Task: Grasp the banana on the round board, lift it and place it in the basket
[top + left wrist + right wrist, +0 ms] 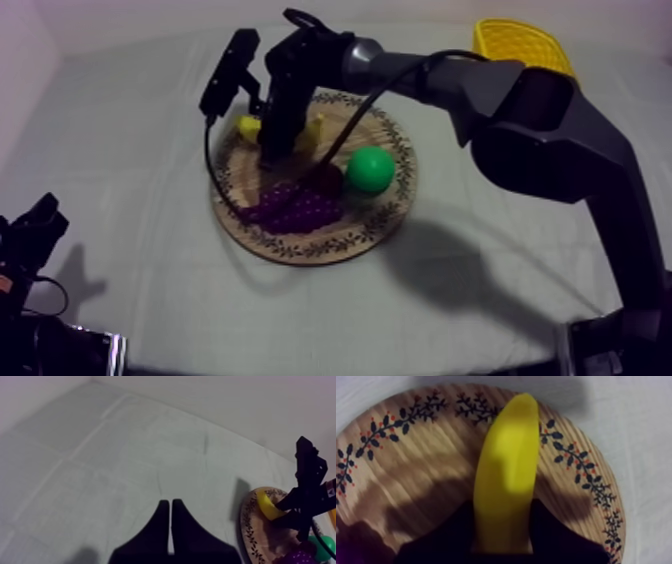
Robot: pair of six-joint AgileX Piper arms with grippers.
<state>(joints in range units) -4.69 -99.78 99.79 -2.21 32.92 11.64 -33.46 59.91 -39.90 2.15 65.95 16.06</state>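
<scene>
The yellow banana (506, 461) lies lengthwise on the round wooden board (411, 476), and my right gripper (501, 510) is part open around its middle, one black finger (551, 531) on each side. From above, the right arm reaches in from the upper right, and its gripper (278, 148) stands down on the banana (312, 132) at the far part of the board (385, 225). The yellow basket (520, 42) sits at the far right. My left gripper (38, 228) rests low at the left, fingers together (171, 507).
Purple grapes (295, 208), a small red fruit (328, 178) and a green ball (371, 169) share the board, close to the gripper's near side. The right arm's thick links stretch over the table between board and basket. Bare cloth (130, 150) lies left of the board.
</scene>
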